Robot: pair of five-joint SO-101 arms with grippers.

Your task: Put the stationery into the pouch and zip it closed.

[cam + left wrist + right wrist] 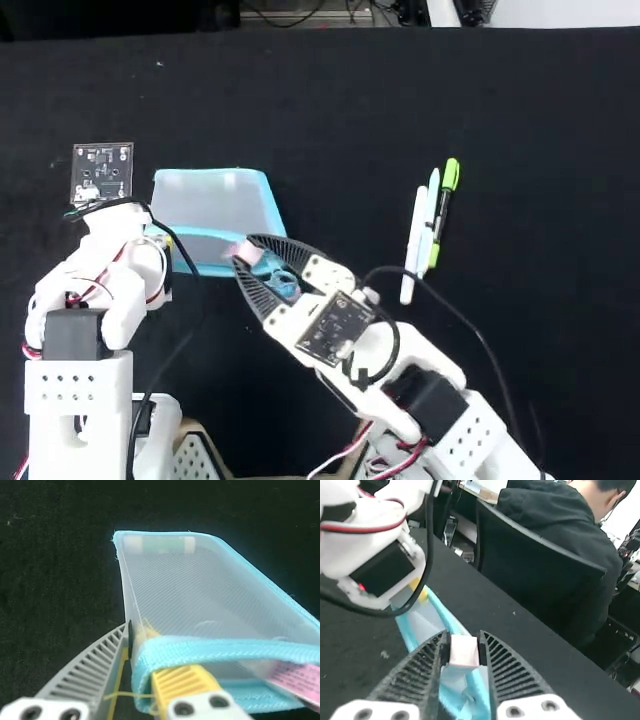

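Currently my left hand (137,645) is clamped on one corner of the single pouch (215,205) on the surface (330,110). My right hand (464,645) pinches one pink eraser (464,656) at the pouch's mouth. Three pens (428,220) lie together, well apart from it.

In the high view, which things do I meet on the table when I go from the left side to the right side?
Left arm → pouch → white pen → green marker.
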